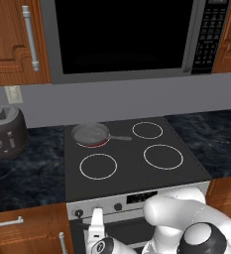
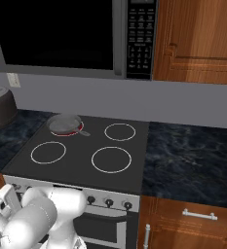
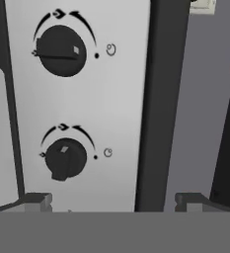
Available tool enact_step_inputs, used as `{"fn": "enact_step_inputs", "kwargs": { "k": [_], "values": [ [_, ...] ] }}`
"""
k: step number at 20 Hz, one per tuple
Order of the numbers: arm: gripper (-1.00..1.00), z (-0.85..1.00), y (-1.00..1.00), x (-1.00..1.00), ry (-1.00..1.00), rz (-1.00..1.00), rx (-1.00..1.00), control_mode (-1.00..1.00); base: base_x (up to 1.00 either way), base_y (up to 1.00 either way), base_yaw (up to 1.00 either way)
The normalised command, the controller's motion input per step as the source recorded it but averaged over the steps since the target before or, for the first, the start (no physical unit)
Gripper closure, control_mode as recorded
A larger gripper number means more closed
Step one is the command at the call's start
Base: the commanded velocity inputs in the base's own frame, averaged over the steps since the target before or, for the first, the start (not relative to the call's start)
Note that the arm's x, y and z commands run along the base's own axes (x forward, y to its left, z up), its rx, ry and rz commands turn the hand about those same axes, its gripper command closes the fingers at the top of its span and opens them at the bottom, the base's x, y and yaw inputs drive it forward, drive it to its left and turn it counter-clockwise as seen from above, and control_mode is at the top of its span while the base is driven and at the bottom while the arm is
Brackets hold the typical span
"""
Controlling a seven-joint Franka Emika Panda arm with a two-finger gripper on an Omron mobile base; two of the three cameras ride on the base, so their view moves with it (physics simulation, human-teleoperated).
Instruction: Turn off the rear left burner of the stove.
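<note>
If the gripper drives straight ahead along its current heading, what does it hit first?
Probably the stove's silver front panel, right of the lower knob. The gripper is open and centred on bare panel rather than on either knob, though depth is hard to judge.

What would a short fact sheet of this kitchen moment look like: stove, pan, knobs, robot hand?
stove: black glass top, four rings, silver front panel
rear left burner: glowing red under the pan
frying pan: sits on that burner, handle pointing right
other three rings: plain white outlines
upper knob: handle lies level in the hand view
lower knob: handle tilted
gripper: fingers apart, close before the panel, touching no knob
toaster: on the counter left of the stove
</note>
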Motion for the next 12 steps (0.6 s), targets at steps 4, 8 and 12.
{"fn": "enact_step_inputs", "kwargs": {
  "k": [4, 8, 12],
  "values": [
    [-1.00, -0.14, 0.00, 0.01, -0.06, 0.00, 0.00, -1.00, 0.00, 0.00, 0.00],
    [-1.00, -0.08, 0.00, 0.04, -0.04, 0.00, -0.01, -1.00, 0.00, 0.00, 0.00],
    [-1.00, -0.04, 0.00, 0.06, -0.02, 0.00, -0.01, -1.00, 0.00, 0.00, 0.00]
  ]
}}
